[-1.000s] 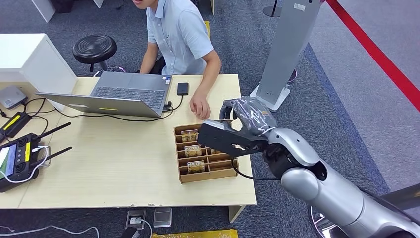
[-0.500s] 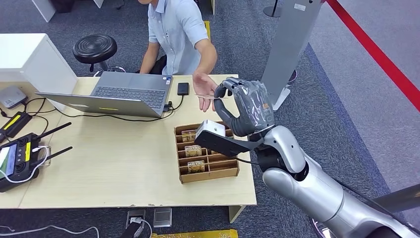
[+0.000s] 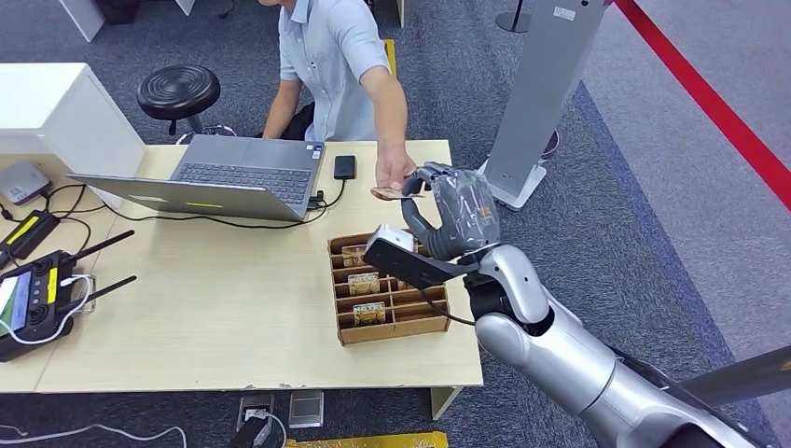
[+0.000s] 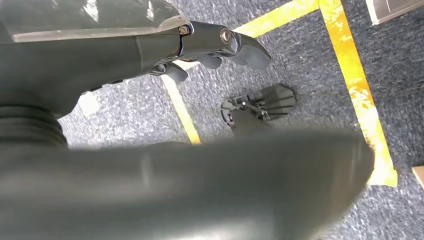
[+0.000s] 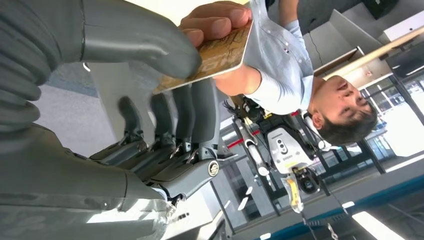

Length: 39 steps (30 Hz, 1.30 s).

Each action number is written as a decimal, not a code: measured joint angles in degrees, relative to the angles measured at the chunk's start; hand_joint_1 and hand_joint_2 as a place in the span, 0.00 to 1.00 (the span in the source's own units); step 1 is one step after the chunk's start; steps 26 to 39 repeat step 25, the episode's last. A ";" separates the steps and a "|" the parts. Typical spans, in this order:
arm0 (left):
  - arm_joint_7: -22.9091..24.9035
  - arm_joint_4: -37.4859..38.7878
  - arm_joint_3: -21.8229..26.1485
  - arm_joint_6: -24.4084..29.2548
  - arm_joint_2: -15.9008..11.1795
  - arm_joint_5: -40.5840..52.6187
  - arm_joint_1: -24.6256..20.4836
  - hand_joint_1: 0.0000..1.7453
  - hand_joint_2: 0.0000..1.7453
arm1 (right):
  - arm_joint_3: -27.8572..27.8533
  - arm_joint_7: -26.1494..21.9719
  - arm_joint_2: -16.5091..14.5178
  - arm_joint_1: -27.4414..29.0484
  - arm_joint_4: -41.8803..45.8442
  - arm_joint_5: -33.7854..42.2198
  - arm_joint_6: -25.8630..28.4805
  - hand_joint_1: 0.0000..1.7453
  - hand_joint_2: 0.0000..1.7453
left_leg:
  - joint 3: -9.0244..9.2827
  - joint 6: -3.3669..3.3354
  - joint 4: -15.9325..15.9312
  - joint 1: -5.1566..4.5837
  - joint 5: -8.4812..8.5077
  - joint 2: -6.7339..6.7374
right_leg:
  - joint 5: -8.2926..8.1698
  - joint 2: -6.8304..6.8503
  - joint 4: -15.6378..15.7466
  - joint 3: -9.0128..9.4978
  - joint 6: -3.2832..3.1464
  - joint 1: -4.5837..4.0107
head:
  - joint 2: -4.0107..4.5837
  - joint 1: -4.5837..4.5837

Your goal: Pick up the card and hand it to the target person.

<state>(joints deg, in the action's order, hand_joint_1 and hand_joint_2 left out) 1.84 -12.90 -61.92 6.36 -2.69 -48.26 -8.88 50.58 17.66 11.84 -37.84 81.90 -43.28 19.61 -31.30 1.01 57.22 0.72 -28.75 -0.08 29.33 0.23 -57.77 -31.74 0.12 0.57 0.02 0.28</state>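
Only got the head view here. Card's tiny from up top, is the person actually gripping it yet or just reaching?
Observer: Gripping. In the right wrist view the person's hand has fingers over the far edge of the card.
Operator: Has our hand let go?
Observer: It's letting go now. The right hand is opening around the card, thumb on one side, the darker fingers spread behind it.
Operator: Left hand doing anything?
Observer: The left hand hangs over blue-grey carpet with yellow tape lines, fingers open, holding nothing.
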 joint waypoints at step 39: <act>-1.19 0.00 1.65 1.49 -0.12 -2.21 2.29 0.00 0.00 | -4.82 -10.78 1.61 9.84 9.74 36.70 8.61 0.00 1.00 | 0.01 0.00 0.00 0.00 -0.01 0.02 | 0.02 -0.02 0.02 -0.05 0.00 0.00 | 0.00 0.02</act>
